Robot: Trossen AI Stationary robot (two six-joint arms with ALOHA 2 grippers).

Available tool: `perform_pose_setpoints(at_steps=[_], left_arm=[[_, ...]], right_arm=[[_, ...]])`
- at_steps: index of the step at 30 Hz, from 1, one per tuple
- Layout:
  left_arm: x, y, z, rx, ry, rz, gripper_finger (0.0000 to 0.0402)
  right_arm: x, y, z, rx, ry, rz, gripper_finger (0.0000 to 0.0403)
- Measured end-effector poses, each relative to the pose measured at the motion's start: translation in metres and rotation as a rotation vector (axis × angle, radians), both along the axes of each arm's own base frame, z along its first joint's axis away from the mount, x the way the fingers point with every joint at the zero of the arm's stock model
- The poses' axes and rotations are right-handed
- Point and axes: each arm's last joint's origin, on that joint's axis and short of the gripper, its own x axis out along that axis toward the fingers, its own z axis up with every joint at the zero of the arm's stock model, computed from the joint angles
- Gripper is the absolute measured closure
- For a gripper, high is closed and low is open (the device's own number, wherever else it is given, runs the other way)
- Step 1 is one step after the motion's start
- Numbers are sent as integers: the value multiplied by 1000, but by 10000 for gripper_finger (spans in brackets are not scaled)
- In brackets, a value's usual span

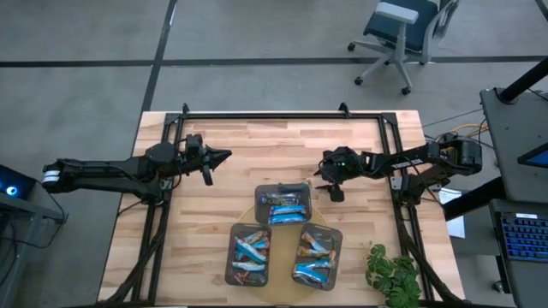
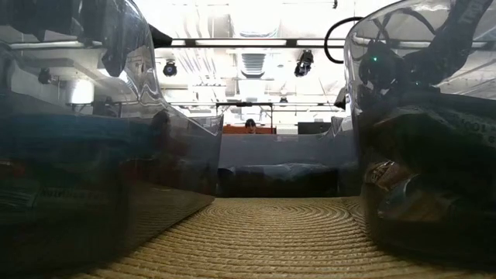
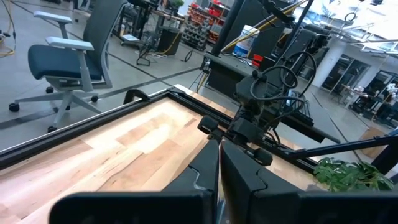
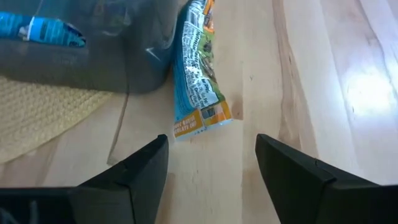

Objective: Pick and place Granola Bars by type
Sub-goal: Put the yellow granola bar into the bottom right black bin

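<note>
Three dark grey trays stand on a round woven mat: a far one, a near left one and a near right one. Each holds several wrapped granola bars, mostly blue. One blue bar with a tan end lies flat on the wood, against the outer wall of the far tray. My right gripper is open just above the table, with this bar's tan end ahead of its fingertips. My left gripper is shut and empty over the table's left part.
A green plant stands at the table's near right corner. A black frame runs round the table's far and side edges. Bare wood lies to the left of the trays. An office chair stands beyond the table.
</note>
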Motion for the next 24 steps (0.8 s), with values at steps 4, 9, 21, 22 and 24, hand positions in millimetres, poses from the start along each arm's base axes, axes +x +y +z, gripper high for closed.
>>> perform_pose_setpoints(at_steps=[4, 9, 21, 22, 24], left_arm=[[0, 0, 0, -8, -3, 0, 402], [0, 0, 0, -10, -4, 1, 402], [0, 0, 0, -10, -3, 8, 402], [0, 0, 0, -10, -3, 12, 402], [0, 0, 0, -10, -2, 18, 402]], right_arm=[[1, 0, 1, -23, -6, 20, 162], [6, -2, 7, -29, -29, 18, 155], [17, 0, 6, -28, -15, 42, 158], [19, 1, 5, -26, -12, 50, 158], [24, 3, 3, -19, 1, 61, 158]])
